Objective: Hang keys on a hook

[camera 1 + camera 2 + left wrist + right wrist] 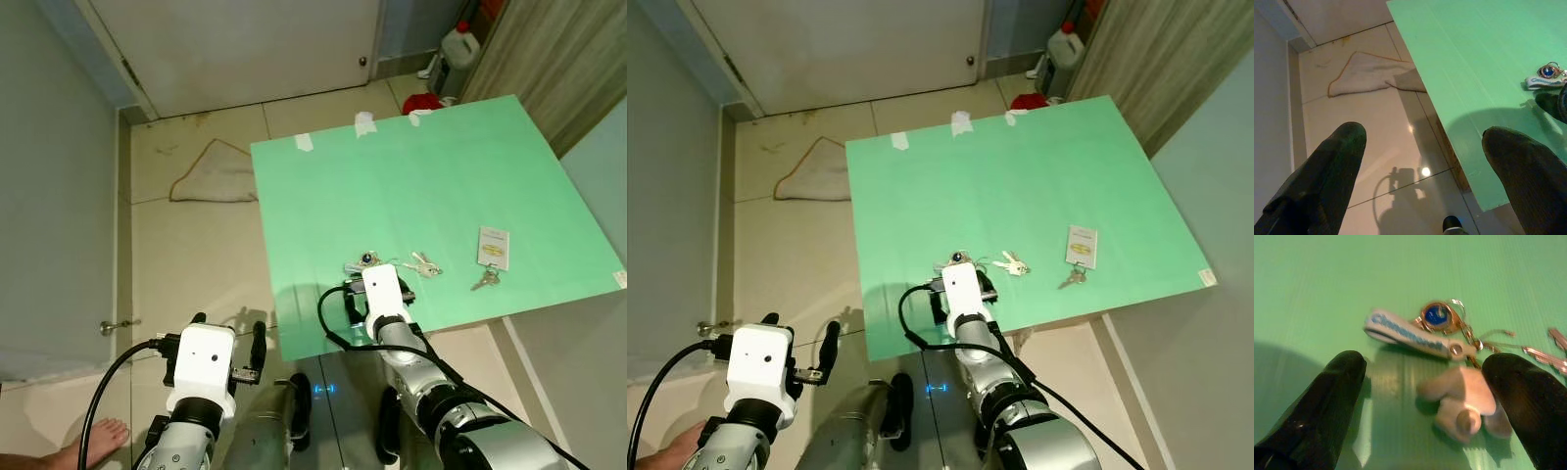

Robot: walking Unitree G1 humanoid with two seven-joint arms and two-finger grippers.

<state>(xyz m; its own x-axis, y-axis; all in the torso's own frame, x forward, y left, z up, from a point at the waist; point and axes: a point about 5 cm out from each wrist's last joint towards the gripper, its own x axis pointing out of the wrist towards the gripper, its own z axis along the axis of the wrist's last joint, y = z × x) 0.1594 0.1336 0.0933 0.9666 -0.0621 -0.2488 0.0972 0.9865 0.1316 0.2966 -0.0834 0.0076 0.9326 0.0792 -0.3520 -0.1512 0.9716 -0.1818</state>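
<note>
Green board (421,186) covers the low table, taped at its far edge, and the task's things lie near its front edge. Toward the front left corner sits the key bunch (1449,340): a white-and-blue strap, a round blue fob, a pale rubbery charm and loose silver keys (424,263) trailing off on a thin ring toward the right. The right gripper (1425,396) hangs low over this bunch with its two black fingers spread wide, one on each side of the pale charm (1462,401); the fingers (1327,401) close on nothing, and whether the tips touch the board cannot be told. Farther right along the front edge, well apart from the bunch, lies a white tag (494,247) with a yellow mark and a single key (485,280) just beside it. The left gripper (1420,171) is held off the board's left edge, above the tiled floor (196,255), its fingers parted wide and empty. On the floor beyond lies a crumpled cloth (216,174) before a closed door (245,49), and a person's bare foot (98,441) shows at the near left.
</note>
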